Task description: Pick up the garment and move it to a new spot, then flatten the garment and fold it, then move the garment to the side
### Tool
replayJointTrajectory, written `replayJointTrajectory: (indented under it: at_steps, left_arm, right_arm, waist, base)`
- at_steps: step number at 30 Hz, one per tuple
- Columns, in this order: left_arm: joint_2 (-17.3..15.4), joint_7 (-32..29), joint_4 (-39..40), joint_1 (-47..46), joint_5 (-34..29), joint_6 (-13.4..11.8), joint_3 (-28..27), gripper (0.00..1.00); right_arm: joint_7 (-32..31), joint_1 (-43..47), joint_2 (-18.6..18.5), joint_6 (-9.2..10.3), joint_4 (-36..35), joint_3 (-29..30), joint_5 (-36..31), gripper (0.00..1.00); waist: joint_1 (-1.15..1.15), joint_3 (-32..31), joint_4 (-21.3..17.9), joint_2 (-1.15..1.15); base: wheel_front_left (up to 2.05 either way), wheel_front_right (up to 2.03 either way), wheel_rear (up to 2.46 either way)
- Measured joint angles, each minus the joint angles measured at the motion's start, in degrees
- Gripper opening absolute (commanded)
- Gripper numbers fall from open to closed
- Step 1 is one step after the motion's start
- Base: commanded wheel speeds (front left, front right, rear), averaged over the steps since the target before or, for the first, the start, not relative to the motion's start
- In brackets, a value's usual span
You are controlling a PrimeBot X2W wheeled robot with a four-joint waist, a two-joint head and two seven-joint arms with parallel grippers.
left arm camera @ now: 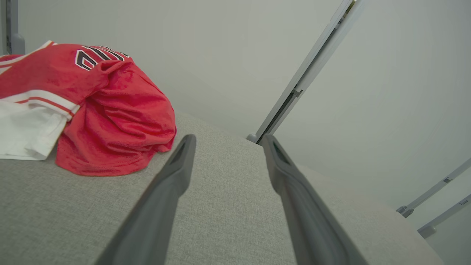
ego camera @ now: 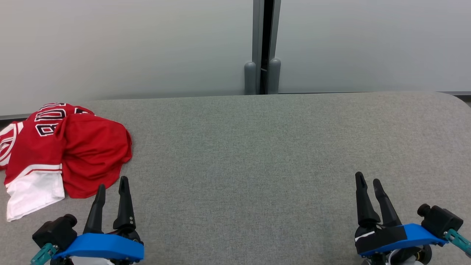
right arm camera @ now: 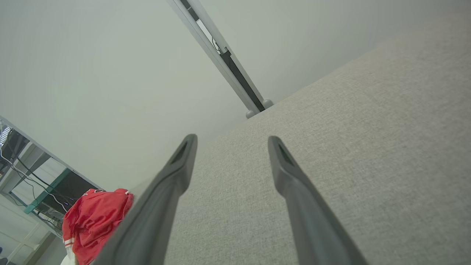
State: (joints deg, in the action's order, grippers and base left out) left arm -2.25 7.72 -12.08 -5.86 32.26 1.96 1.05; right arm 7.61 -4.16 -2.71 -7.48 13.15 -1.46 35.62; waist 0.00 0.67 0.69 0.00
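The garment (ego camera: 73, 147) lies crumpled at the worktop's (ego camera: 257, 154) left edge, just ahead and to the left of the left end effector (ego camera: 112, 184), which is spread and empty. The right end effector (ego camera: 368, 178), also spread and empty, is well apart near the right edge, so the left one is likely better placed.

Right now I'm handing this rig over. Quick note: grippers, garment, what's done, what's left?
Left gripper: open, empty, at the near left, close beside the garment.
Right gripper: open, empty, at the near right above the grey table.
Garment: red and white jersey, crumpled in a heap at the table's left edge, held by neither gripper.
Done: nothing, judging by the heap.
Left: pick it up and move it to a new spot, flatten it, fold it, move it to the side.
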Motion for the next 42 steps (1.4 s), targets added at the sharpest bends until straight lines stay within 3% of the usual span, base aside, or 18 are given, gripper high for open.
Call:
replayJointTrajectory:
  at_steps: [42]
  left_arm:
    - [-0.3, 5.4, -0.5, -1.1, -22.1, -1.7, 1.9, 1.00]
  right_arm:
    - [5.5, -1.1, 0.0, 0.00, 1.1, -2.7, -21.3, 1.00]
  waist:
    - [0.00, 0.3, 0.2, 0.00]
  base:
    - [0.00, 0.00, 0.00]
